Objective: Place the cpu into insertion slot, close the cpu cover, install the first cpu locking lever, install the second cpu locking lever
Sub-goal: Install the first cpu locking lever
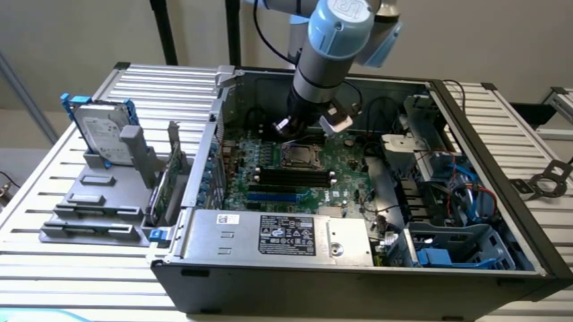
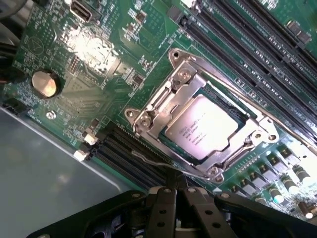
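The cpu [image 2: 205,128] lies flat in the insertion slot on the green motherboard, silvery top up with printed text. The cpu cover [image 2: 171,96] is down over it, its silver frame around the chip's edges. A thin wire locking lever [image 2: 148,158] runs along one side of the socket. My gripper [image 2: 176,191] is shut, its black fingertips together right at that lever's end, with nothing seen between them. In the exterior view the gripper [image 1: 302,131] hangs low inside the open computer case, just above the socket [image 1: 300,155].
Black memory slots [image 2: 247,54] run beside the socket, with a coin cell [image 2: 44,83] on the board. The case's silver labelled box [image 1: 278,236] sits in front, blue drive bays [image 1: 447,248] at the exterior view's right, and a hard drive in a stand [image 1: 106,134] at its left.
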Motion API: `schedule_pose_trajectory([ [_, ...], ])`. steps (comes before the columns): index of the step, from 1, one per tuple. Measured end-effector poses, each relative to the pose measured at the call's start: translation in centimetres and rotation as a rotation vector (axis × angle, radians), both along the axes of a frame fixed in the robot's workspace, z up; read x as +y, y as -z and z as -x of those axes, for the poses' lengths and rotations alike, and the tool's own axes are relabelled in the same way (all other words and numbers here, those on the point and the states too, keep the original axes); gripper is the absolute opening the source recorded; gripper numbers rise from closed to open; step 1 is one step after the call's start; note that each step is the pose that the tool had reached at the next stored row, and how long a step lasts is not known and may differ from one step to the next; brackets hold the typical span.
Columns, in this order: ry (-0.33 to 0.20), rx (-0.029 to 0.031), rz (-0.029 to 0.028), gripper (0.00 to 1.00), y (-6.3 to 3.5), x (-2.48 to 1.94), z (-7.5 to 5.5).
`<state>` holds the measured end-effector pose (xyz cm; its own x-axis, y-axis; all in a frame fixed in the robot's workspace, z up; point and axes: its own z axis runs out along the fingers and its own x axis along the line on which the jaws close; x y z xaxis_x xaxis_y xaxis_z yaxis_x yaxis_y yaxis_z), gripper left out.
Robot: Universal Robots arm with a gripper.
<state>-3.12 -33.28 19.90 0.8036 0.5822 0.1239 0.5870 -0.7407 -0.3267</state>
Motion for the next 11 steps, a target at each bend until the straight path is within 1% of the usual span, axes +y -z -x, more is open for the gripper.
schedule_pose_trajectory([
  [3,-0.004,0.0,0.0002,0.11,-0.25,0.0,0.51],
  [7,-0.013,0.0003,0.0023,0.11,-0.39,-0.03,1.03],
  [11,-0.015,0.0002,0.0021,0.11,-0.44,-0.27,1.04],
])
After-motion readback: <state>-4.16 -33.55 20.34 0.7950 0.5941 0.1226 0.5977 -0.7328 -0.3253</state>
